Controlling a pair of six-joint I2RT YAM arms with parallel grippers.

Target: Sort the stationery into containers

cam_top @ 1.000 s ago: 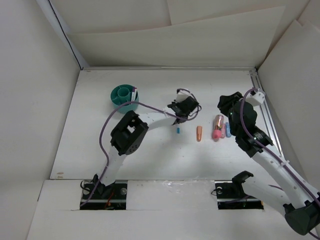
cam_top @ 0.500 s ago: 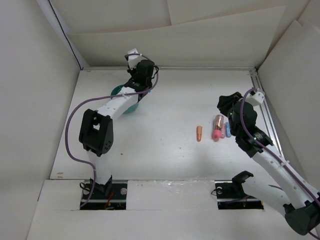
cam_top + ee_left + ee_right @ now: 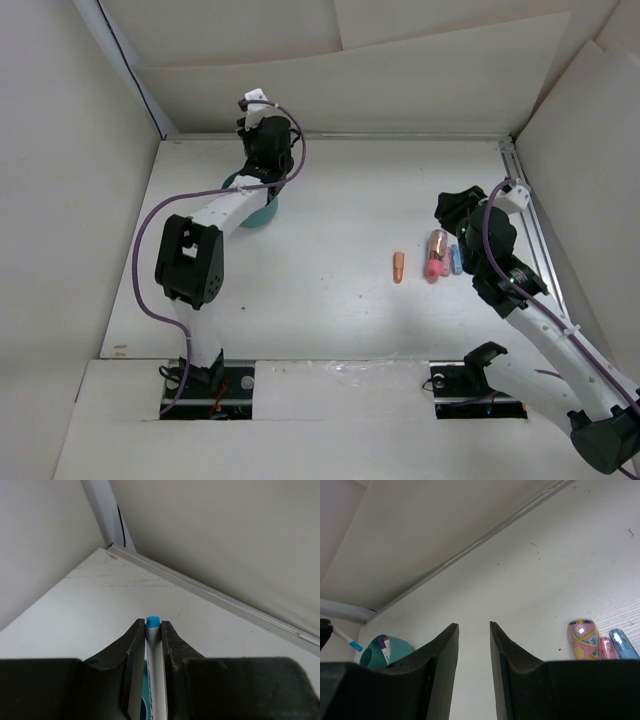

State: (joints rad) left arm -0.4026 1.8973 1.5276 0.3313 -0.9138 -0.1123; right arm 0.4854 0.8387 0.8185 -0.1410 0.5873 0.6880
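Note:
My left gripper (image 3: pixel 264 160) is over the round teal cup (image 3: pixel 260 212) at the back left. It is shut on a slim white pen with a blue end (image 3: pixel 152 623), which stands between the jaws. The cup's rim (image 3: pixel 142 702) shows just under the pen. Pens with purple and red ends (image 3: pixel 384 643) stand in the cup (image 3: pixel 380 652). My right gripper (image 3: pixel 455 212) is open and empty, beside the stubby pieces. An orange piece (image 3: pixel 398 266), a patterned pink piece (image 3: pixel 437 243), a pink piece (image 3: pixel 433 268) and a blue piece (image 3: pixel 456 260) lie on the table.
A metal rail (image 3: pixel 210 592) runs along the table's back edge, close behind the cup. White walls enclose the table on the left, back and right. A second rail (image 3: pixel 530 230) runs along the right edge.
My left arm has swung from the middle of the table to the cup at the back left, carrying the blue-ended pen. The right arm has not moved.

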